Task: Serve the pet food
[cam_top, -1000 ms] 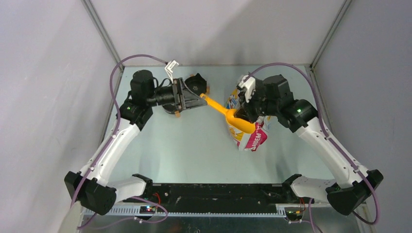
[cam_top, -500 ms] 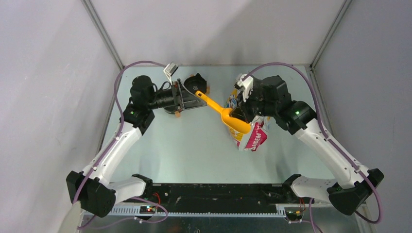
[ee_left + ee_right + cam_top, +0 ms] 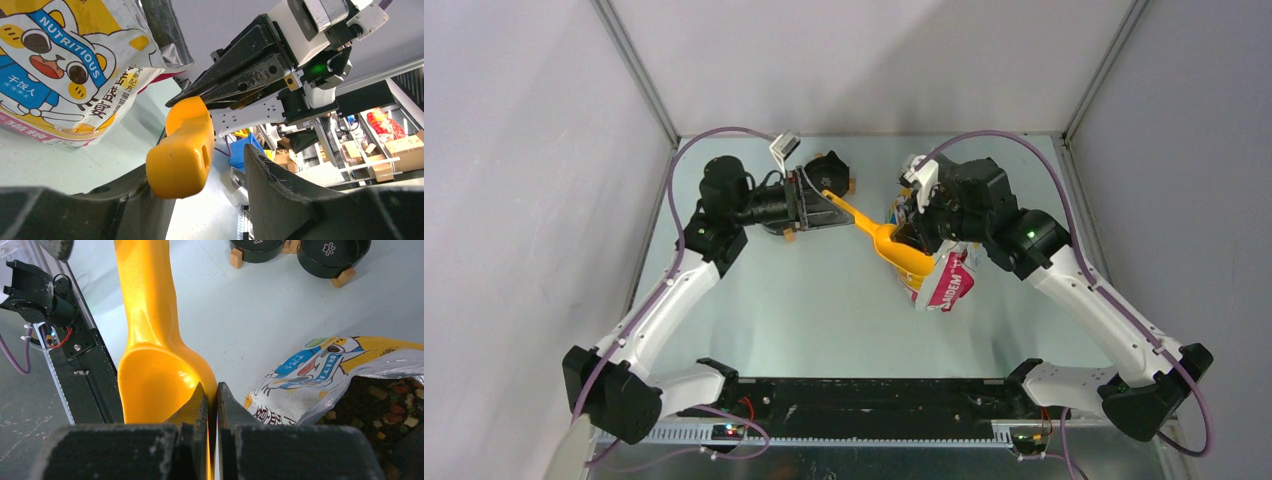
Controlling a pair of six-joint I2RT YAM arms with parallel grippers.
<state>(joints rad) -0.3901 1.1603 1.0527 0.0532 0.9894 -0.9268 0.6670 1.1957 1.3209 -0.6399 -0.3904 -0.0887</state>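
Note:
An orange scoop (image 3: 889,240) hangs level over the table between the two arms. My right gripper (image 3: 916,235) is shut on the rim of the scoop's bowl (image 3: 150,365), and its fingertips (image 3: 202,390) pinch the thin wall. The bowl looks empty. My left gripper (image 3: 832,198) is open around the handle's end (image 3: 182,145); the handle rests against one finger, with a gap to the other finger (image 3: 280,180). The cartoon-cat bag (image 3: 944,280) lies under the right gripper. Pet food (image 3: 395,405) shows as brown bits inside the bag's open mouth.
Two black bowls (image 3: 332,255) (image 3: 257,247) on a wooden stand sit at the back of the table, below my left gripper (image 3: 829,168). Grey walls close in the table on three sides. A black rail (image 3: 874,395) runs along the near edge.
The right gripper has carried the scoop left, pushing its handle further between the left fingers. The left jaws have narrowed around the handle.

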